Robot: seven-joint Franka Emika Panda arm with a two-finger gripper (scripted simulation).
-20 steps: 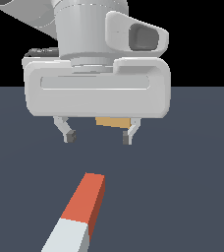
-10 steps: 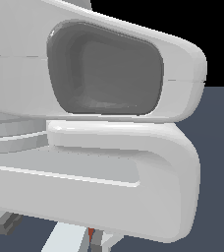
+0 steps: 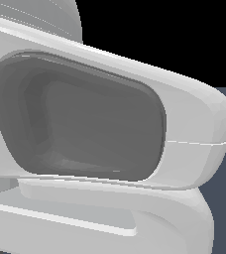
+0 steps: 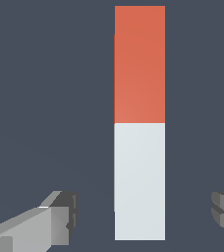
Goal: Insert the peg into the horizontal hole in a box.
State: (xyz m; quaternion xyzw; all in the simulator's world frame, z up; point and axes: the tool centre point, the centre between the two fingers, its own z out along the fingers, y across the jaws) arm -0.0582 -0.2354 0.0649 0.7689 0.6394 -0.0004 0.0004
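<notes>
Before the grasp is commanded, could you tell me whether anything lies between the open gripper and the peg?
Nothing visible does. In the wrist view the peg lies alone on the dark floor, with the gripper fingers open either side of its pale end.

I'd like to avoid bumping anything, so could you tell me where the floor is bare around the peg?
Wrist view: bare floor flanks the peg along both long sides. It is tight only near its white end, between the open fingers. The exterior view is blocked by the arm.
</notes>
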